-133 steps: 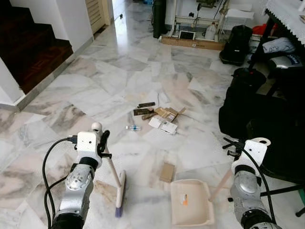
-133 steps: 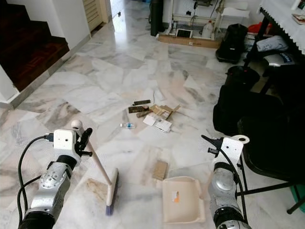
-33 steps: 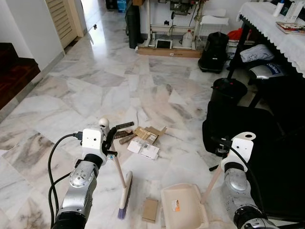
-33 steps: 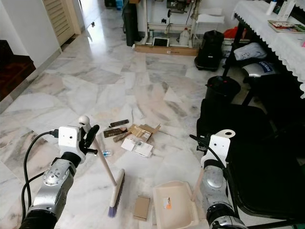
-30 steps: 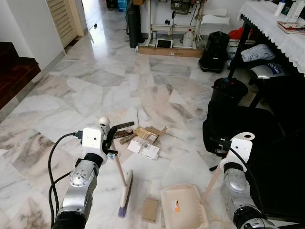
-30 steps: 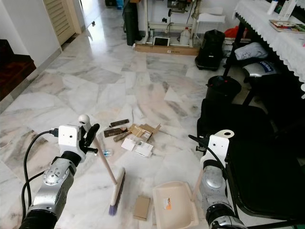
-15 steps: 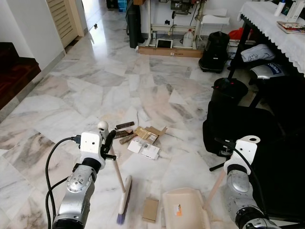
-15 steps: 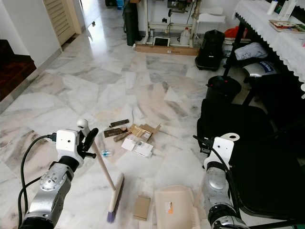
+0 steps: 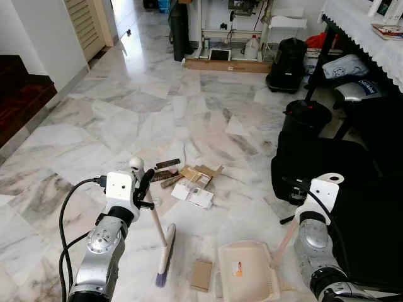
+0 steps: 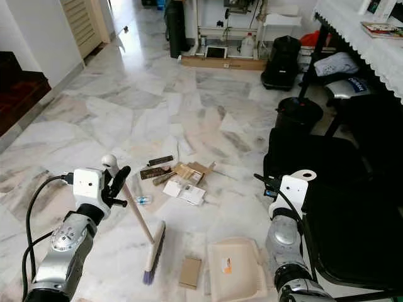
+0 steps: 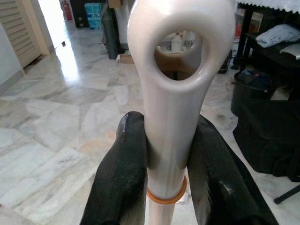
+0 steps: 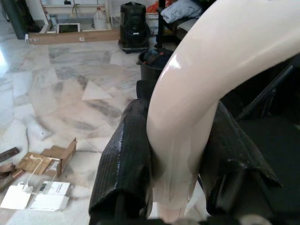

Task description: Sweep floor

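**Broom and dustpan both in hand over the marble floor**

The left gripper [image 11: 166, 154] has its two black fingers [image 11: 123, 173] clamped on the cream broom handle [image 11: 168, 112], just below the loop at the top end. From the head cameras the broom [image 9: 157, 236] slants down and to the right, its bristle head [image 9: 165, 259] resting on the marble floor [image 9: 126, 126] with purple bristle tips nearest the robot.

On the other side, the right gripper [image 12: 176, 154] is closed tight on the curved cream handle [image 12: 206, 84] of the dustpan, a finger pressed to each flank. The dustpan [image 10: 234, 269] sits flat on the floor in front of the right arm, with a small orange sticker on its tray.

Between the broom head and the dustpan lies a small brown cardboard piece [image 10: 189, 272], just beside the pan's left edge and apart from the bristles. Farther ahead sits the litter pile [image 9: 189, 179]: torn cardboard, dark brown strips, white flat packets. A small clear bottle [image 10: 142, 200] lies near the broom handle, left of the pile.

Off to the right stand black bags [image 9: 302, 157] and a table with a white lace cloth [image 9: 371, 31]. Dark wooden stairs [image 9: 22, 94] sit at the far left.
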Robot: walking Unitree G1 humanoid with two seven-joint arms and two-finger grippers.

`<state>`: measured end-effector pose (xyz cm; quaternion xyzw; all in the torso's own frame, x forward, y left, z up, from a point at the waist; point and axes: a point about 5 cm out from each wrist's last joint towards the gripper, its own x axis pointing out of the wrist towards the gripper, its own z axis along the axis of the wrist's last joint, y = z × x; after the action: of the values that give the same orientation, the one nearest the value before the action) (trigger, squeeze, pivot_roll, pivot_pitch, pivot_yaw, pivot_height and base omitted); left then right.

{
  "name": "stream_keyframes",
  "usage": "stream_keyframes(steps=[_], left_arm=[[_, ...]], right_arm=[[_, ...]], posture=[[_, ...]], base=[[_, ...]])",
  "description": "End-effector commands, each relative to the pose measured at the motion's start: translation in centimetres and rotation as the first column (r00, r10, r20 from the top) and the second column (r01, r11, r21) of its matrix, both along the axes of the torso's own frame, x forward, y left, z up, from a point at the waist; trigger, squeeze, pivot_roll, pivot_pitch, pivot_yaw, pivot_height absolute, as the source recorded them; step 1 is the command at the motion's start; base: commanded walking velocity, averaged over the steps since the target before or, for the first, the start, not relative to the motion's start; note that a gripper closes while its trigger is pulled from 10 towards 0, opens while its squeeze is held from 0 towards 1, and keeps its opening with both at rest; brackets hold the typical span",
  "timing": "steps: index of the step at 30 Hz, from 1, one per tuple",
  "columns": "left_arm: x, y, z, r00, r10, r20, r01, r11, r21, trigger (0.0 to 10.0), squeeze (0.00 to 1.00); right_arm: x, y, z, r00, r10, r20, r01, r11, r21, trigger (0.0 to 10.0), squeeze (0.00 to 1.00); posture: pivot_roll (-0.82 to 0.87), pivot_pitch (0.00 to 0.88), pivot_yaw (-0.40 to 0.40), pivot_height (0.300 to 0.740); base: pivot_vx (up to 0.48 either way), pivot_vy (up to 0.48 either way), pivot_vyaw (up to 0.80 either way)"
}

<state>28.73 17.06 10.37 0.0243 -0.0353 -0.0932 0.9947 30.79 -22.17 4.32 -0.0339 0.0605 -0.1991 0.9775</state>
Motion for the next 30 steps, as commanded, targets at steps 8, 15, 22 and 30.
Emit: stream_keyframes(steps=[8,15,22,30], left_arm=[[-0.6,0.3,1.1,1.000,-0.010,0.009,0.010,1.000,0.017,10.0,0.00],[-0.4,-0.2,0.9,1.000,-0.012,-0.023,0.011,0.999,-0.044,10.0,0.00],[0.2,-0.1,0.8,0.998,-0.027,-0.058,0.021,0.994,-0.108,10.0,0.00],[0.5,-0.3,0.1,0.990,-0.090,-0.110,0.075,0.988,-0.132,10.0,0.00]], right_arm=[[0.0,0.4,-0.1,1.000,0.007,-0.007,-0.007,1.000,-0.021,10.0,0.00],[-0.3,0.6,-0.8,0.999,0.013,-0.037,-0.013,1.000,-0.020,10.0,0.00],[-0.9,1.2,-1.6,0.997,0.031,-0.068,-0.032,0.999,-0.009,10.0,0.00],[-1.0,1.5,-1.9,0.996,0.029,-0.083,-0.030,0.999,-0.015,10.0,0.00]], posture=[[0.12,0.059,0.025,0.740],[0.12,0.061,0.023,0.740],[0.12,0.054,0.020,0.740],[0.12,0.051,0.018,0.740]], base=[[0.000,0.000,0.00],[0.000,0.000,0.00],[0.000,0.000,0.00],[0.000,0.000,0.00]])
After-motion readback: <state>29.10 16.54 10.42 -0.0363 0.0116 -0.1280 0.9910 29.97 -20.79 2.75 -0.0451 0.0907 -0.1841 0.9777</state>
